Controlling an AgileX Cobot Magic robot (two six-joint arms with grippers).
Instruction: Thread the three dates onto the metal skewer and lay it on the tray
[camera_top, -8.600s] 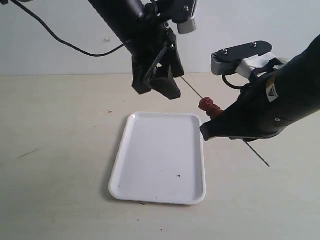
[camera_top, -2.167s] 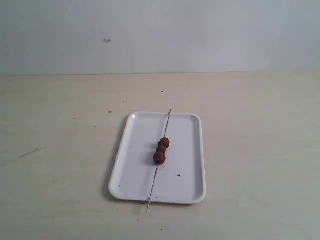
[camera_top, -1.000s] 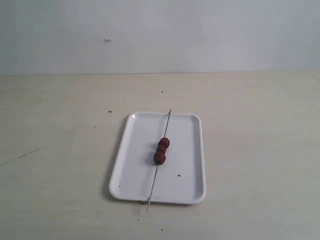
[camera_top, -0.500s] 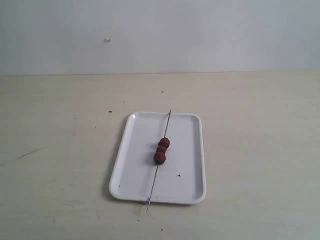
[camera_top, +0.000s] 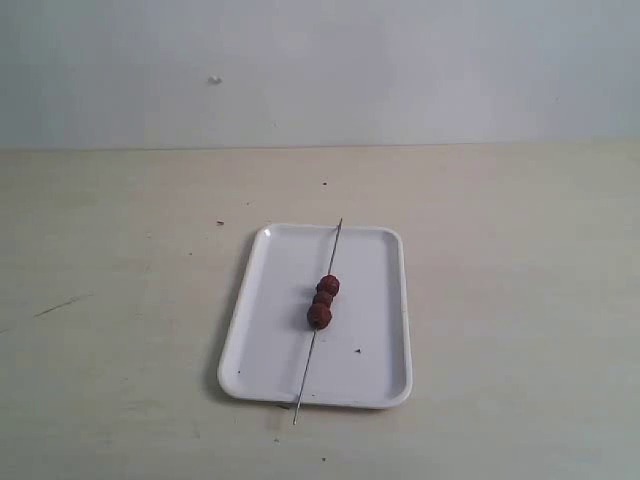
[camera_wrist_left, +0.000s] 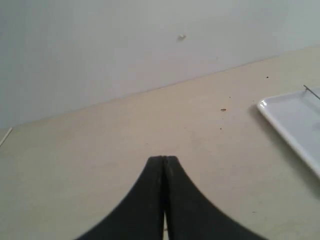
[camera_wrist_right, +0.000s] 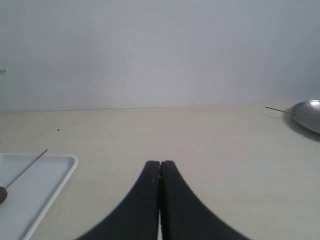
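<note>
Three dates are sitting threaded mid-rod on the metal skewer. It's lying lengthwise across the tray, centre of frame, with the near tip poking past the lower rim over the table. Nothing is shifting over the last couple of seconds. Both arms are gone from the exterior view (earlier the right one was holding the skewer above the tray). Left pincer and right pincer are sitting pressed together, empty, clear of the tray. I'm reading this as task done.

Left jaws and right jaws each stand pressed together (black, tapering tips).
</note>
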